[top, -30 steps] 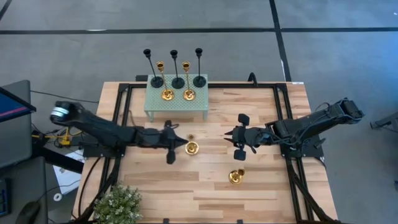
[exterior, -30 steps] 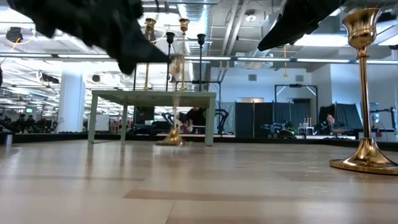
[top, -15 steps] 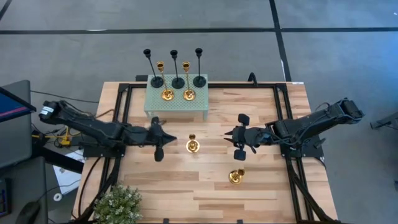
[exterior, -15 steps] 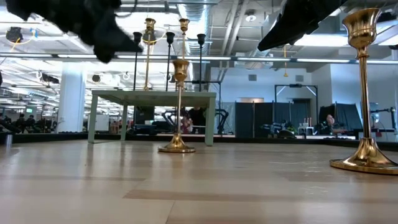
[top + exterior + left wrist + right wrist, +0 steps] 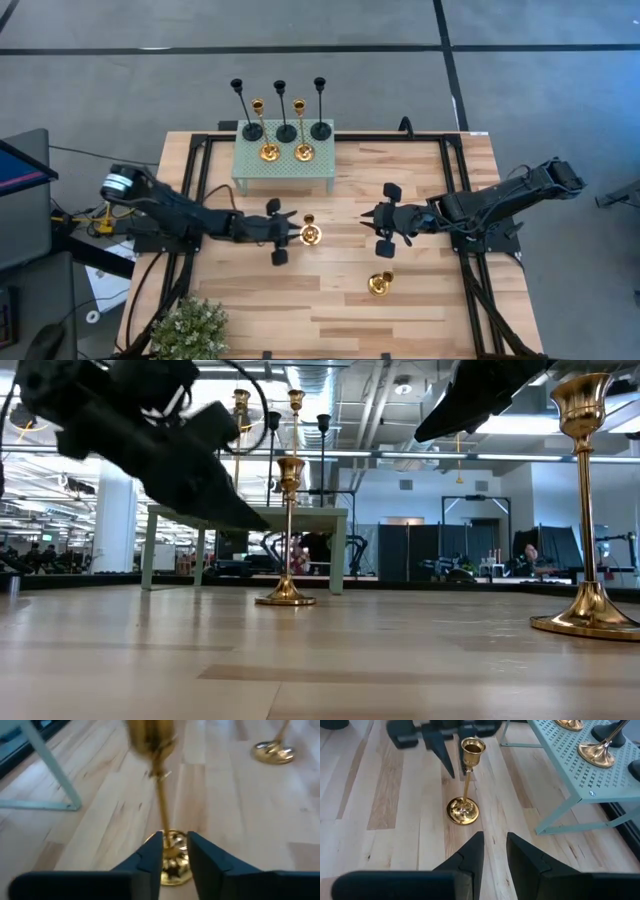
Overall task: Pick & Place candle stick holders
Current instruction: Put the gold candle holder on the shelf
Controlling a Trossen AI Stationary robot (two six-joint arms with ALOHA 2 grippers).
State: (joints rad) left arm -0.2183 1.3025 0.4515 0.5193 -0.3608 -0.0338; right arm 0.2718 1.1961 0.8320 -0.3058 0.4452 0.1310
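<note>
Left gripper [image 5: 287, 234]: you are reaching in low beside the tall gold candle stick holder [image 5: 309, 233] at mid-table, fingers narrowly parted and gripping nothing yet.
Gold holder: it is likely handling stiff, slick and top-heavy (thin stem, small round base); you would do best to pinch the stem just under the cup.
Second gold holder [image 5: 379, 284]: it is standing nearer the front edge, well apart.
Right gripper [image 5: 372, 219]: you are hovering it right of centre, jaws a narrow gap, empty.
</note>
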